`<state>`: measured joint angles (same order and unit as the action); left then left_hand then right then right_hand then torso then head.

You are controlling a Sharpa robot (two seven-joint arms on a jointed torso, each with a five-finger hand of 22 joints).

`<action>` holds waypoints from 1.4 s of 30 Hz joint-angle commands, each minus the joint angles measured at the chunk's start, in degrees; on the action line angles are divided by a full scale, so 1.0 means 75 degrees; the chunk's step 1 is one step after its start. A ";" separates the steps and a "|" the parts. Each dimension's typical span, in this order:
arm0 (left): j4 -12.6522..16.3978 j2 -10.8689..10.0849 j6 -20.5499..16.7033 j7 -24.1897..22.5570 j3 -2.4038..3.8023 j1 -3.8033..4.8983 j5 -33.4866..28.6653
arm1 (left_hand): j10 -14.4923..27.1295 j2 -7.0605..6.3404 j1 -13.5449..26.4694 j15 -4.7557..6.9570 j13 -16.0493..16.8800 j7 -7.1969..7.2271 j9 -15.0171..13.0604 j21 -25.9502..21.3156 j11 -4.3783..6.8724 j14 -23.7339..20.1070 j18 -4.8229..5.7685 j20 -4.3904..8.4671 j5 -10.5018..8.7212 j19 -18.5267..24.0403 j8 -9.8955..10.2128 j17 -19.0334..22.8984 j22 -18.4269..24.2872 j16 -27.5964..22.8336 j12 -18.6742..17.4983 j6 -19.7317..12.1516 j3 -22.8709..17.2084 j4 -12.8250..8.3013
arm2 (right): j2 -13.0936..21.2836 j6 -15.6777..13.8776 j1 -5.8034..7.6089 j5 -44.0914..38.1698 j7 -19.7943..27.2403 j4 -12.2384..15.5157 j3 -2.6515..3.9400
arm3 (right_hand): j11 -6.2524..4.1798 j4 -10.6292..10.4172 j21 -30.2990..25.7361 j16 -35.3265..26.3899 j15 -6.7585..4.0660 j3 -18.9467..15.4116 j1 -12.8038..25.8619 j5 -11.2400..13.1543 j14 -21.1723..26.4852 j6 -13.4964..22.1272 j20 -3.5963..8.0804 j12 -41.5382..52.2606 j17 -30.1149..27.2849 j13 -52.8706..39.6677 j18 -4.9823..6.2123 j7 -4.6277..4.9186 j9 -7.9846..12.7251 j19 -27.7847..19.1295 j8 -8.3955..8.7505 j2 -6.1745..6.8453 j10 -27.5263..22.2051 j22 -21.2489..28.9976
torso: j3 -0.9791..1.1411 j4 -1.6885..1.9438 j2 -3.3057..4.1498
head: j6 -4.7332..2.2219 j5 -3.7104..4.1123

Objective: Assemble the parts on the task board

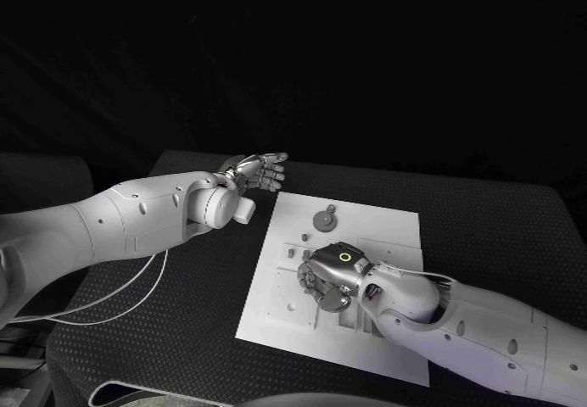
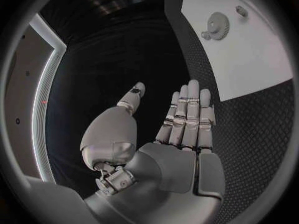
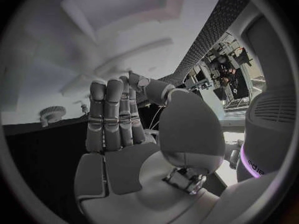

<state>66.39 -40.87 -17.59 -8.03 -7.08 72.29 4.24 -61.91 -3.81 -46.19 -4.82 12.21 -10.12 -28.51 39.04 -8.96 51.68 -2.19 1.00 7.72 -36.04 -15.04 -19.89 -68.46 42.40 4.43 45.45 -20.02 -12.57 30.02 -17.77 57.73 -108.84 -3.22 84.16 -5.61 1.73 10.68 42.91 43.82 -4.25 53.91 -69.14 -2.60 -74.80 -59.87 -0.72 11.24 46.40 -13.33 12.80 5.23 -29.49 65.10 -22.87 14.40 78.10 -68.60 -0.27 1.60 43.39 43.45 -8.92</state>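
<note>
Fingers (image 2: 187, 114) of left hand (image 1: 254, 173) straight, spread, holding nothing, off task board's (image 1: 367, 225) far-left corner. Right hand (image 1: 328, 275) over board middle, fingers (image 3: 112, 119) curled, likely gripping something; gear (image 1: 326, 220) beyond.

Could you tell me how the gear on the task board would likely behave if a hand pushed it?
The gear looks like a rigid toothed disc lying flat, so it should probably slide rather than roll. It seems small and thin, likely light, and its low edge may be awkward to pinch off the task board.
</note>
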 commanded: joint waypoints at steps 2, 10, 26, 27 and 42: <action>-0.0030 0.0020 0.0102 -0.0069 0.0008 0.0012 -0.0043 | 0.0003 -0.0006 0.0015 -0.0022 -0.0014 -0.0008 0.0013 -0.0029 0.0034 -0.0039 -0.0084 -0.0034 0.0025 0.0030 -0.0034 -0.0015 -0.0011 -0.0052 0.0030 -0.0032 -0.0029 -0.0017 | 0.0056 0.0030 -0.0013 -0.0102 0.0015 0.0062 -0.0003 | -0.0007 0.0054 0.0049 0.0022 -0.0022 0.0007 0.0007 -0.0036 0.0021 -0.0065 -0.0001 -0.0040 0.0000 -0.0013 0.0294 0.0015 -0.0008 0.0023 -0.0049 -0.0090 0.0062 -0.0013 | 0.0000 0.0006 0.0002 | 0.0006 -0.0011; -0.0111 0.0034 0.0123 -0.0063 0.0008 0.0012 -0.0043 | 0.0007 -0.0004 0.0022 -0.0023 -0.0016 -0.0007 0.0015 -0.0030 0.0032 -0.0039 -0.0085 -0.0034 0.0021 0.0030 -0.0035 -0.0020 -0.0014 -0.0056 0.0029 -0.0035 -0.0029 -0.0017 | 0.0122 0.0011 -0.0012 -0.0107 -0.0012 0.0118 -0.0002 | -0.0008 0.0059 0.0050 0.0024 -0.0023 0.0006 0.0010 -0.0035 0.0019 -0.0066 -0.0001 -0.0043 -0.0001 -0.0020 0.0294 0.0014 -0.0015 0.0025 -0.0048 -0.0091 0.0066 -0.0015 | -0.0002 -0.0004 -0.0002 | -0.0003 -0.0022; -0.0116 0.0047 0.0137 -0.0053 0.0008 0.0012 -0.0043 | 0.0015 0.0000 0.0028 -0.0024 -0.0021 -0.0005 0.0020 -0.0034 0.0029 -0.0043 -0.0087 -0.0035 0.0018 0.0033 -0.0038 -0.0032 -0.0020 -0.0066 0.0027 -0.0039 -0.0033 -0.0020 | 0.0144 0.0102 -0.0011 -0.0217 -0.0056 0.0123 -0.0002 | -0.0010 0.0071 0.0051 0.0029 -0.0026 0.0007 0.0014 -0.0034 0.0016 -0.0071 0.0002 -0.0051 -0.0002 -0.0036 0.0294 0.0012 -0.0032 0.0031 -0.0046 -0.0090 0.0074 -0.0020 | 0.0003 -0.0002 -0.0002 | -0.0036 0.0003; -0.0111 0.0047 0.0137 -0.0053 0.0008 0.0012 -0.0043 | 0.0016 0.0000 0.0028 -0.0024 -0.0022 -0.0005 0.0020 -0.0035 0.0028 -0.0043 -0.0087 -0.0035 0.0018 0.0033 -0.0038 -0.0032 -0.0021 -0.0067 0.0027 -0.0039 -0.0033 -0.0020 | 0.0138 0.0135 -0.0011 -0.0217 -0.0059 0.0117 -0.0002 | -0.0010 0.0072 0.0051 0.0029 -0.0026 0.0007 0.0015 -0.0034 0.0016 -0.0071 0.0002 -0.0051 -0.0002 -0.0036 0.0294 0.0012 -0.0033 0.0031 -0.0046 -0.0089 0.0075 -0.0020 | 0.0001 -0.0002 -0.0003 | -0.0040 0.0006; -0.0084 0.0042 0.0162 -0.0041 0.0008 0.0012 -0.0043 | 0.0022 -0.0003 0.0033 -0.0027 -0.0026 -0.0001 0.0024 -0.0040 0.0025 -0.0051 -0.0087 -0.0037 0.0016 0.0038 -0.0043 -0.0042 -0.0026 -0.0078 0.0025 -0.0041 -0.0035 -0.0025 | -0.0014 0.0534 -0.0009 -0.0198 -0.0040 0.0006 -0.0041 | -0.0008 0.0075 0.0047 0.0031 -0.0024 0.0002 0.0033 -0.0036 0.0019 -0.0065 -0.0001 -0.0065 -0.0004 -0.0049 0.0294 0.0015 -0.0047 0.0028 -0.0037 -0.0099 0.0071 -0.0025 | -0.0015 0.0002 0.0001 | 0.0009 0.0023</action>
<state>65.58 -40.68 -17.19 -7.93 -7.08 72.30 4.20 -61.91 -3.81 -46.19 -4.82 12.06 -10.12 -28.42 39.04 -8.96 51.68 -2.14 1.00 7.71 -36.04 -15.04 -20.15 -68.60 42.18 4.42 45.45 -20.02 -12.57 30.16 -16.12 57.74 -109.64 -3.50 84.25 -5.84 1.51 11.00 43.11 43.83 -4.27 53.92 -68.84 -2.66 -74.78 -59.98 -0.83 11.02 46.40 -13.76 13.09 5.36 -29.81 64.99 -22.87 14.26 78.31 -68.72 -0.37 1.60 43.39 43.49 -8.75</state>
